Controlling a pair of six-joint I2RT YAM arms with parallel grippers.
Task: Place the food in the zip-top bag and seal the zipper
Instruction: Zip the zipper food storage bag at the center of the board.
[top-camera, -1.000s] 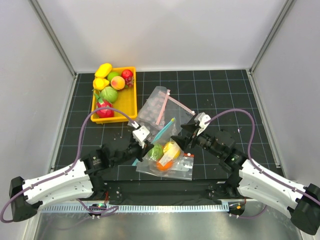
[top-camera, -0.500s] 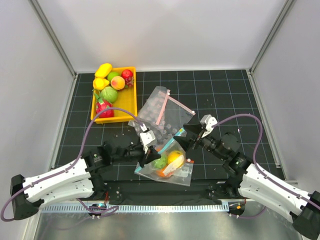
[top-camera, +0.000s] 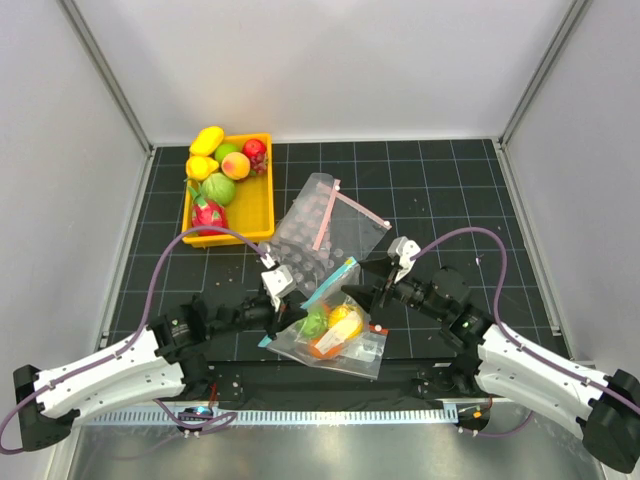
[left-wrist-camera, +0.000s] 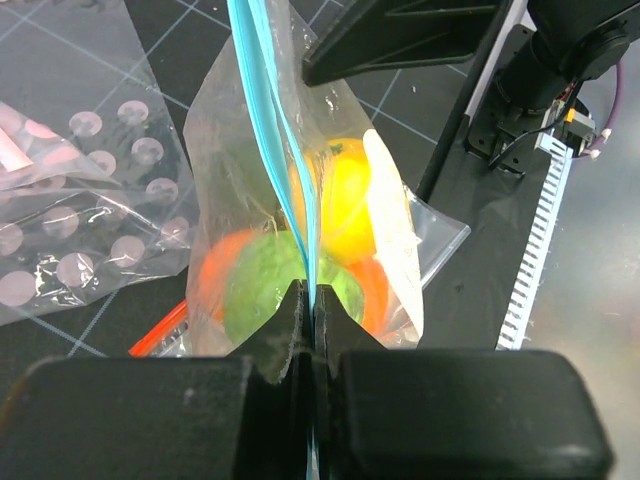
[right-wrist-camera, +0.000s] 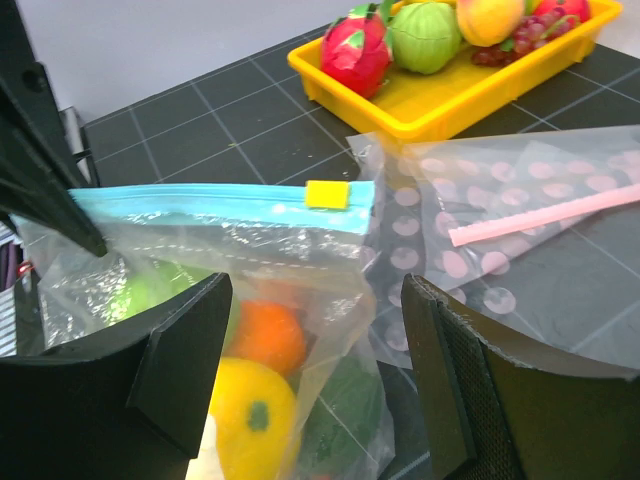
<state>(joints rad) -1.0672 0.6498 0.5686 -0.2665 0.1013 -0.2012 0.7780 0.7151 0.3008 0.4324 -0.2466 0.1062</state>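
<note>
Clear crinkled bag (top-camera: 345, 345) on the table (top-camera: 450, 200) between the arms, holding orange, yellow and green fruit (left-wrist-camera: 345, 195). Blue zipper (left-wrist-camera: 275, 150) raised, with the left hand (left-wrist-camera: 308, 300) clamped on one end. Right hand (right-wrist-camera: 315, 290) spread wide, straddling the bag's other end. Yellow tray (top-camera: 250, 205) far left.

Over the last second the zip-top bag (top-camera: 340, 340) has come slightly nearer to me, still between the arms. In the past half second the left gripper (left-wrist-camera: 308, 300) has backed off leftward with the zipper (top-camera: 328, 288), which again shows as a long slanted line. The right gripper (top-camera: 360, 290) has shifted left and nearer.
</note>
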